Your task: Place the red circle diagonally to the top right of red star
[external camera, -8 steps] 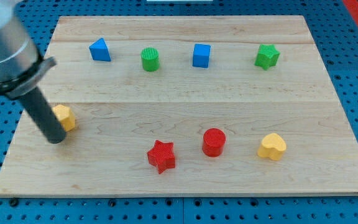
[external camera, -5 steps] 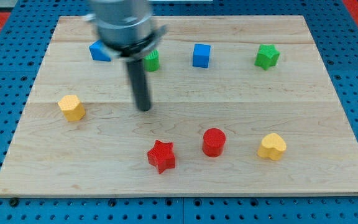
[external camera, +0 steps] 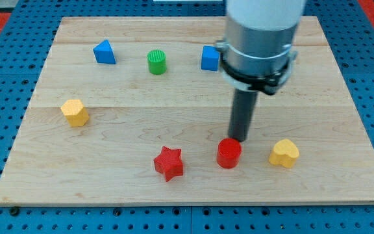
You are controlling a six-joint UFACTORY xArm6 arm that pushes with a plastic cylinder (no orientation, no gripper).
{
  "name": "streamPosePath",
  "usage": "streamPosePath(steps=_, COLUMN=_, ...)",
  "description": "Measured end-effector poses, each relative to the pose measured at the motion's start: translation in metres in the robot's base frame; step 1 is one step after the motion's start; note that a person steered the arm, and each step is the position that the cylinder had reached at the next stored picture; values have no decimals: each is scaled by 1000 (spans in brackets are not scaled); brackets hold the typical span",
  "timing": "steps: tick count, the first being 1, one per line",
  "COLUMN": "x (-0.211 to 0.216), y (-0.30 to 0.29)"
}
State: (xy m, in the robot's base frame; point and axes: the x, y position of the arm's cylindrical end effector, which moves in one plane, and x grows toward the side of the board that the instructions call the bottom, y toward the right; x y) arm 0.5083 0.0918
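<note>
a: status of the arm (external camera: 261, 39) over the worktop (external camera: 343, 130)?

b: it has crossed the worktop from the left edge, where it stood beside the yellow hexagon block (external camera: 75, 112), passed the middle, and now stands over the right half. my tip (external camera: 238, 138) rests at the far edge of the red circle (external camera: 229, 153), touching or just short of it; the exact contact cannot be confirmed. the arm body now hides the green star that was visible at far right.

a: claw state?

b: there is no claw on this rig. the arm ends in a plain rod, so nothing opens, closes or holds. it only pushes.

a: consequence for the task?

b: approach looks complete, but the circle appears to sit slightly nearer than it did. judgement: from the far side, a push drives the circle toward the near edge, which is the wrong way. the tip likely needs to go round to the near side.

a: where is the circle now?

b: near part of the worktop, right of the red star (external camera: 169, 162) and only slightly farther, close to level with it. the yellow heart block (external camera: 284, 153) lies to its right, apart.

a: appearance?

b: short upright red cylinder, ridged wall, flat top.
</note>
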Motion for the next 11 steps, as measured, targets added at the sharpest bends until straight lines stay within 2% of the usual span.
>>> streamPosePath(steps=1, x=-5, y=8)
streamPosePath(steps=2, x=40, y=31)
streamPosePath(steps=3, x=53, y=41)
streamPosePath(steps=4, x=56, y=5)
streamPosePath(steps=5, x=43, y=-24)
streamPosePath(steps=6, x=-30, y=-24)
streamPosePath(steps=7, x=-44, y=-11)
streamPosePath(steps=8, x=-23, y=36)
streamPosePath(steps=9, x=32, y=2)
streamPosePath(steps=10, x=46, y=-43)
streamPosePath(steps=11, x=15, y=-51)
